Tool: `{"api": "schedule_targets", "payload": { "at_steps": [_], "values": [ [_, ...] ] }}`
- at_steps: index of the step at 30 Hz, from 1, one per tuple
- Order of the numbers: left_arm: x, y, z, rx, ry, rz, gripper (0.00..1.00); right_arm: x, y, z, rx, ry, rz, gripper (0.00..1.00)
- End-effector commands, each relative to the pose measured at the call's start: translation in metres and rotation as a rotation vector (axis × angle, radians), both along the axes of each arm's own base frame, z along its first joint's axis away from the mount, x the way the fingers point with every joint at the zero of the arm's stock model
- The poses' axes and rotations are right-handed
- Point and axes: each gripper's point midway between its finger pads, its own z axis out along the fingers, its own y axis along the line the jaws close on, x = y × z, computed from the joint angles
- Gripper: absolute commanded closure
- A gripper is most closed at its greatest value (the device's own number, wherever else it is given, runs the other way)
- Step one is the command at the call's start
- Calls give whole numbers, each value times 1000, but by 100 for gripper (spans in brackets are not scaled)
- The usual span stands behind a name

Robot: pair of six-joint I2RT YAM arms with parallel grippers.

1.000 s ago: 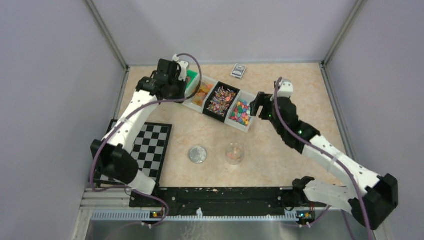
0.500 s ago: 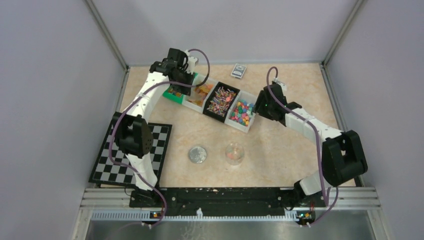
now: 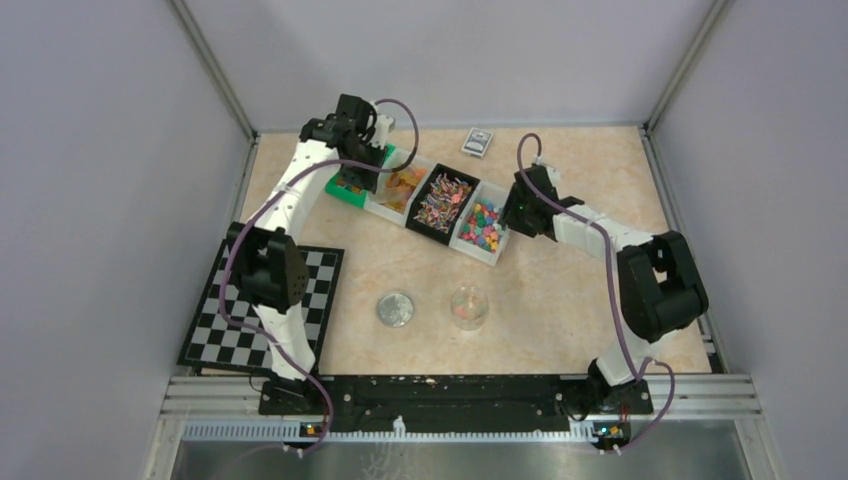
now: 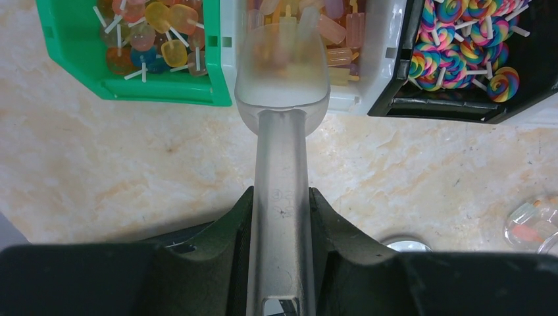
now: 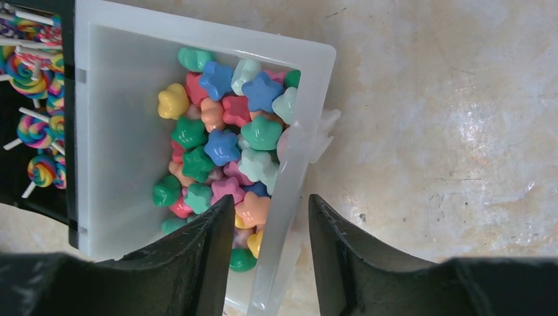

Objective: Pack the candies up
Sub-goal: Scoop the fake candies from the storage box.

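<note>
The scoop (image 4: 281,85) is gripped by its handle in the closed left gripper (image 4: 279,201). Its bowl is tipped over the near rim of the second bin (image 4: 227,39), presumably so that the orange candies (image 4: 342,56) there can be dug out.

The right gripper (image 5: 268,201) is set astride the end wall of the star bin (image 5: 112,118), one finger inside and one outside. Its jaws are open, with a gap seen on each side of the wall, probably so that the row can be steadied while scooping is done.

Four bins are counted in a row at the far side: the green bin (image 3: 345,190), the second bin, the black bin (image 3: 418,228) and the star bin. The candies are held in these, save a few in the one cup (image 3: 468,306). One lid (image 3: 395,308) is laid beside it, likely kept off for filling.
</note>
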Motion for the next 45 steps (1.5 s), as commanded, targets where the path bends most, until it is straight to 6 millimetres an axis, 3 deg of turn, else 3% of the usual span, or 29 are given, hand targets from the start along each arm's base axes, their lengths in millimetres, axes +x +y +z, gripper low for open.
{"api": "schedule_targets", "payload": {
  "at_steps": [1, 6, 15, 22, 26, 33, 45],
  "values": [
    [-9, 2, 26, -17, -45, -14, 100, 19, 4, 18, -1, -64, 23, 58],
    [-6, -4, 13, -32, -2, -37, 100, 20, 6, 16, -12, -70, 49, 75],
    [19, -18, -16, -35, 61, -72, 100, 21, 5, 7, -49, -72, 98, 100],
    [28, -20, -46, -30, 83, -73, 100, 20, 9, 0, -49, -89, 143, 100],
    [26, -20, -46, -48, 14, -74, 100, 20, 12, -3, -36, -107, 159, 100],
    [18, -8, -64, -39, -120, -53, 100, 23, 17, -4, -19, -122, 175, 100],
    [5, -10, -74, -80, -196, -85, 100, 24, 19, -3, 9, -161, 171, 100]
  ]
}}
